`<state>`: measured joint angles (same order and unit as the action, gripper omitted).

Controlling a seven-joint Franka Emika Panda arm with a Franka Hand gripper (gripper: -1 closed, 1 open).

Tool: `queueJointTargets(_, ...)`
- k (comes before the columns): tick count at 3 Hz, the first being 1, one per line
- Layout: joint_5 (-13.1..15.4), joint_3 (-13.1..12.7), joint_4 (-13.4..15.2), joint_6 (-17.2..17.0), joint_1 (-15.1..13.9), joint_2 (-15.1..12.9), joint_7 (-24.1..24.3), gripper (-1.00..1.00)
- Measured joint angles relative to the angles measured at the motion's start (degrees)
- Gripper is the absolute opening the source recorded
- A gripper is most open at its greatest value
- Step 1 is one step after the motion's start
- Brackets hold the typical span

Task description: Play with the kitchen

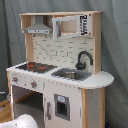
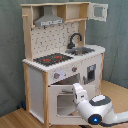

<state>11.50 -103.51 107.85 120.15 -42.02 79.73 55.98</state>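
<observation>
arm: the white robot arm (image 2: 95, 107) is seen lowest and nearest in the second exterior view, with a blue light glowing on its rounded housing; only a white rounded bit of it is caught at the bottom edge of the first exterior view.
gripper: the gripper (image 2: 78, 93) is pointed at the open oven door, right at the front of the kitchen; whether the fingers are spread or pressed together can't be told, tbh.
oven door: the oven door (image 2: 64, 86) is swung out and open in the second exterior view, its window seen nearly face-on.
kitchen: the kitchen (image 1: 60, 65) is stood on a wooden floor, in front of a grey curtain, in both exterior views.
hob: the black-red hob (image 2: 52, 59) is set on the counter.
sink: the sink (image 1: 70, 75) is sunk beside the hob, with the black tap (image 1: 82, 59) curved over it.
back: a white brick-tile back (image 2: 55, 37) is seen in the second exterior view, and the grey hood (image 2: 48, 20) is mounted up top.
</observation>
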Motion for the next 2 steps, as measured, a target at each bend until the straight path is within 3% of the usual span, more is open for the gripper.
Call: queueJointTargets(2,3.1,6.1,-5.4,-0.5,0.0,0.1,-7.9,1.0)
